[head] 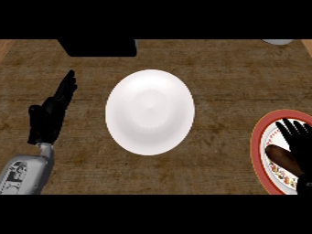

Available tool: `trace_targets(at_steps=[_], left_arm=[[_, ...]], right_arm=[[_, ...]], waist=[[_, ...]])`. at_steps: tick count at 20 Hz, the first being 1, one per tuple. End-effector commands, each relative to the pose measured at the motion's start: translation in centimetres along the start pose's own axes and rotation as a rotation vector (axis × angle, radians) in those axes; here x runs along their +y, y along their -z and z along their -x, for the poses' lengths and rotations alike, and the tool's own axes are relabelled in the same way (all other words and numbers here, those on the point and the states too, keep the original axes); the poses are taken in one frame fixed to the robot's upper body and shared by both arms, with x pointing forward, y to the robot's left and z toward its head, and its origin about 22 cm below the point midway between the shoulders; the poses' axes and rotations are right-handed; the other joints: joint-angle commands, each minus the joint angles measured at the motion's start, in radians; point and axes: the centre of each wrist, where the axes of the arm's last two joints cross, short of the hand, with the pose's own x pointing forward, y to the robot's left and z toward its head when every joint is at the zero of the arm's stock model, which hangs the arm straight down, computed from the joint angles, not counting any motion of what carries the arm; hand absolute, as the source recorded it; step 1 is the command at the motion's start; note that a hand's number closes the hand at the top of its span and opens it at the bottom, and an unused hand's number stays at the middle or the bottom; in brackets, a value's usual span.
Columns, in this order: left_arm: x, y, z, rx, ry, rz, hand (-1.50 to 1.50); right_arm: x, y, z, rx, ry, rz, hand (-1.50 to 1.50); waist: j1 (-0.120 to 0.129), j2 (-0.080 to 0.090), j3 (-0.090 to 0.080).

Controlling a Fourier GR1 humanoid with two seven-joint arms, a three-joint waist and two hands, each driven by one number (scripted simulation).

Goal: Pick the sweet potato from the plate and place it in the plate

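Head view: a plain white plate (150,112) lies at the centre of the brown counter (219,64), bare and with nothing on it; at about four o'clock from it, against the view's right edge, sits a red-rimmed plate (258,147) with a patterned inner band, partly cut off by the frame; on that plate lies the sweet potato (282,158), a dark reddish-brown oblong running from ten o'clock down to four o'clock; the right hand (310,148) is over this plate, fingers spread apart and pointing just left of twelve o'clock, its palm covering the sweet potato's lower right end; whether the palm actually touches it I cannot tell, and the fingers are not curled round it; the left hand (49,116) shows at nine o'clock from the white plate, well apart from it, fingers straight and together pointing up towards one o'clock, resting open above its grey forearm (24,172); a black block (97,47) sits at the counter's far edge at eleven o'clock; a pale round object (277,41) is cut off at two o'clock
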Motion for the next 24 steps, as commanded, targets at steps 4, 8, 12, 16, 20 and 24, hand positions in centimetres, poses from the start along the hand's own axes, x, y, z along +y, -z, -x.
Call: trace_targets(at_steps=[4,8,12,16,20,24], left_arm=[[-0.3,1.6,-1.0,0.010,-0.001,0.005,0.00],[0.4,0.2,-0.2,0.006,0.000,-0.006,0.00],[0.5,-1.0,-0.4,-0.022,-0.010,-0.002,0.00],[0.5,0.4,0.0,0.011,-0.009,0.005,0.00],[0.6,-0.2,0.6,0.018,-0.013,-0.004,0.00],[1.4,-0.1,-0.2,0.008,-0.001,-0.015,0.00]], right_arm=[[2.0,2.2,2.1,-0.042,-0.019,0.096,1.50],[-0.4,1.9,0.9,-0.038,-0.018,0.115,1.50],[-0.1,2.2,1.0,-0.068,-0.031,0.145,1.50],[2.1,0.5,-2.5,0.013,0.297,0.030,1.50],[-0.2,0.2,-3.1,0.045,0.475,0.035,1.50],[-3.1,-1.3,-3.0,0.018,0.527,0.292,1.50]], waist=[[0.001,0.002,0.002],[0.000,0.000,0.001],[0.002,0.000,0.001],[-0.014,-0.001,0.001],[-0.011,-0.003,0.000],[-0.010,-0.004,0.001]])
